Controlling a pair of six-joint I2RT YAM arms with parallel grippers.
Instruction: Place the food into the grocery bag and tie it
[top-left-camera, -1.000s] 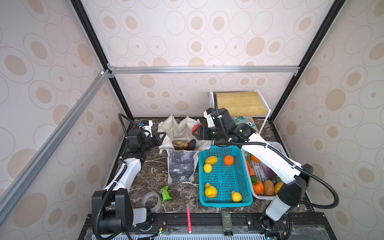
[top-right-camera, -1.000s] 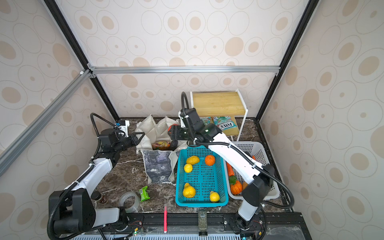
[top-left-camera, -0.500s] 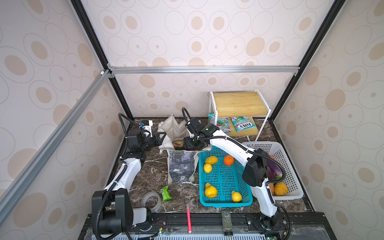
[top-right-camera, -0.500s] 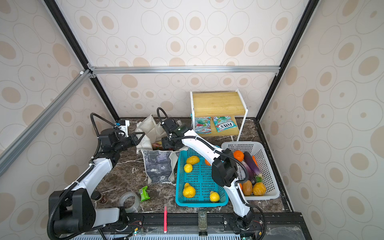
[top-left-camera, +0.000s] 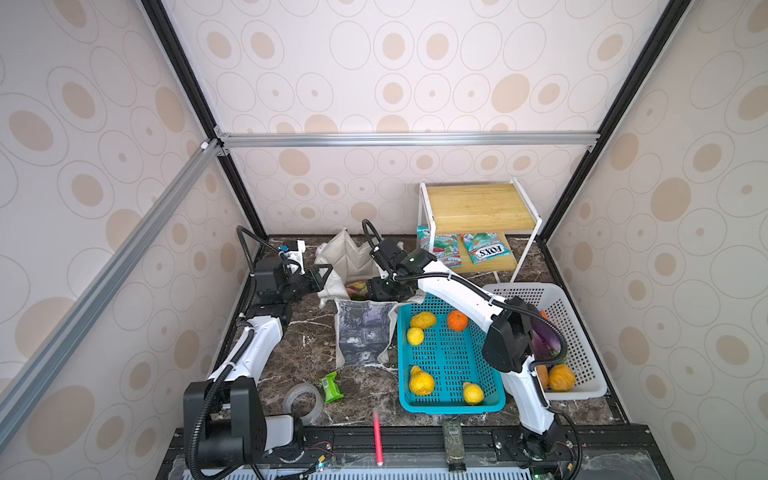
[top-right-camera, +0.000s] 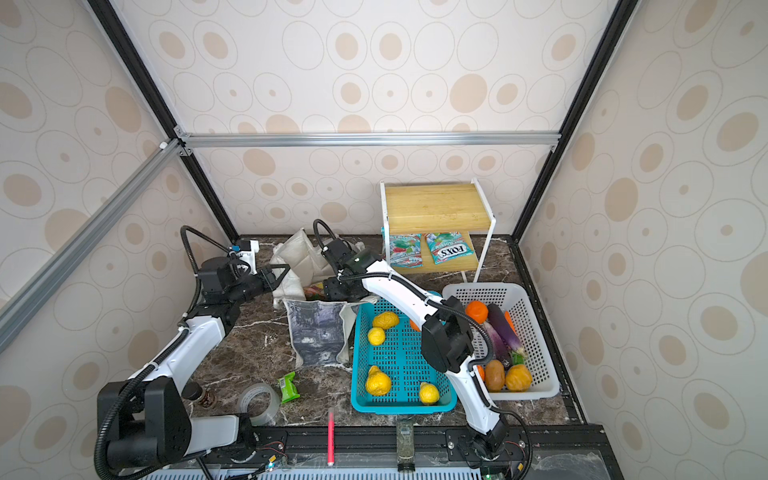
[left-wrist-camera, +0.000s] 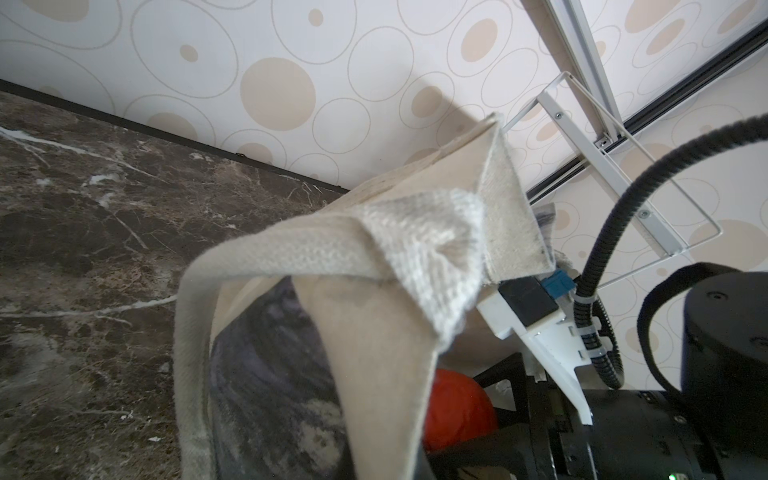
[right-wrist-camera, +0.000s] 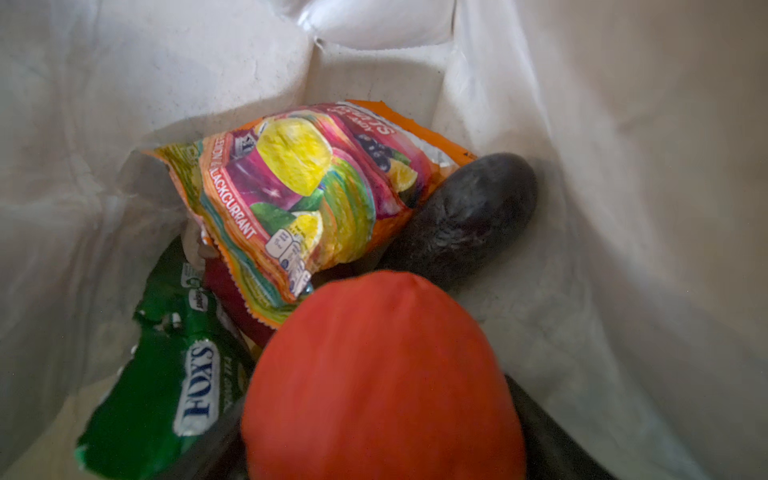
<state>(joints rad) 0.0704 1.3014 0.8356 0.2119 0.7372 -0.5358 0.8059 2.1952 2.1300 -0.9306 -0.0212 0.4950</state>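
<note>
The cream grocery bag (top-left-camera: 365, 332) (top-right-camera: 316, 328) stands open at the table's back middle. My left gripper (top-left-camera: 322, 276) (top-right-camera: 278, 276) is shut on its left rim; in the left wrist view the canvas (left-wrist-camera: 374, 332) hides the jaws. My right gripper (top-left-camera: 382, 291) (right-wrist-camera: 382, 436) reaches down into the bag's mouth. Its jaws stand wide on either side of a round red fruit (right-wrist-camera: 382, 365) (left-wrist-camera: 457, 407); contact cannot be made out. Below lie an orange-pink packet (right-wrist-camera: 307, 195), a green packet (right-wrist-camera: 166, 390) and a dark round fruit (right-wrist-camera: 469, 212).
A teal basket (top-left-camera: 453, 405) with yellow fruit and an orange sits right of the bag, a white basket (top-left-camera: 582, 390) of vegetables beyond it. A wooden shelf (top-left-camera: 478, 203) holds two packets (top-left-camera: 484, 247). A tape roll (top-left-camera: 303, 401), green packet (top-left-camera: 331, 386) and red pen (top-left-camera: 377, 436) lie in front.
My right arm has lowered the red fruit into the bag's mouth. The left arm has not moved.
</note>
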